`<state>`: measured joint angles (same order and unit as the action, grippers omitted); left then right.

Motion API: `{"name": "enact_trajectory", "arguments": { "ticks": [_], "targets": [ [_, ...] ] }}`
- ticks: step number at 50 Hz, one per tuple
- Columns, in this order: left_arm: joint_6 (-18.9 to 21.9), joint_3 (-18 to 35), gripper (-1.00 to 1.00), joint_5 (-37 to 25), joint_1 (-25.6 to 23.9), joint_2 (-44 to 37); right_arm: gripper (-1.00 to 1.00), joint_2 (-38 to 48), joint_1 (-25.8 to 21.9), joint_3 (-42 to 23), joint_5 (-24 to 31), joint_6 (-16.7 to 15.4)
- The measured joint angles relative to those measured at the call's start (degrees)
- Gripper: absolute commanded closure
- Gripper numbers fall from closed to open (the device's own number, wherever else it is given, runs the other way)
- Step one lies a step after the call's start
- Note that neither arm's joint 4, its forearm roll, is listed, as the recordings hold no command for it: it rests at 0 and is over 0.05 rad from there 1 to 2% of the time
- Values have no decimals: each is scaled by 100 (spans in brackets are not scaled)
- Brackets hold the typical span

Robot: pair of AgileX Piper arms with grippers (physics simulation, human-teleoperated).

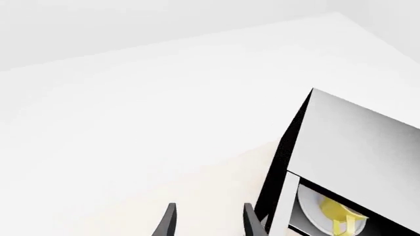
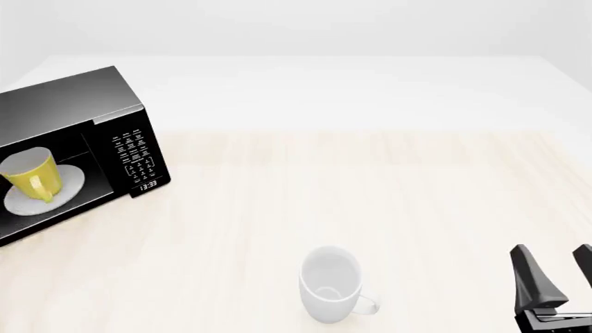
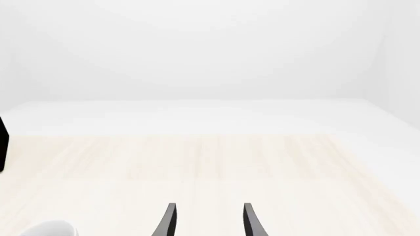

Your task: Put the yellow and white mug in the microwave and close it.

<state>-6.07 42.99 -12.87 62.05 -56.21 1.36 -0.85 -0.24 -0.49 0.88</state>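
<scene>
The yellow and white mug [image 2: 32, 177] stands on the round white plate [image 2: 65, 187] inside the black microwave [image 2: 65, 104] at the far left of the table. Its cavity is in plain sight, and I cannot make out where the door is. In the left wrist view the microwave [image 1: 354, 142] lies off to one side with the mug [image 1: 338, 214] inside, and my left gripper [image 1: 210, 221] is open and empty beside it. My right gripper [image 2: 558, 267] stands open and empty at the front right, far from the microwave.
A larger all-white mug [image 2: 331, 284] sits upright near the front centre of the light wooden table [image 2: 370, 187], left of my right gripper. Its rim [image 3: 49, 228] shows in the right wrist view. White floor and walls surround the table.
</scene>
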Motion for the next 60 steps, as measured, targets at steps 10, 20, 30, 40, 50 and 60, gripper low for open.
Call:
{"name": "enact_trajectory", "arguments": {
  "ticks": [10, 20, 30, 40, 50, 60],
  "targets": [
    [7, -72, -100, 304, 374, -512, -100, 1, -1, 0, -1, 0],
    [121, -225, -100, 640, 654, -1089, -100, 2, -2, 0, -1, 0],
    [291, -391, -100, 846, 761, -1520, -100, 3, -2, 0, -2, 1],
    [383, -658, -100, 935, 602, -1785, -100, 4, -4, 0, -2, 0],
    [414, -906, -100, 995, 357, -1904, -100, 5, -5, 0, -3, 1],
    [455, -1064, -100, 1091, 139, -2013, -100, 7, -6, 0, -4, 1]
  ]
}}
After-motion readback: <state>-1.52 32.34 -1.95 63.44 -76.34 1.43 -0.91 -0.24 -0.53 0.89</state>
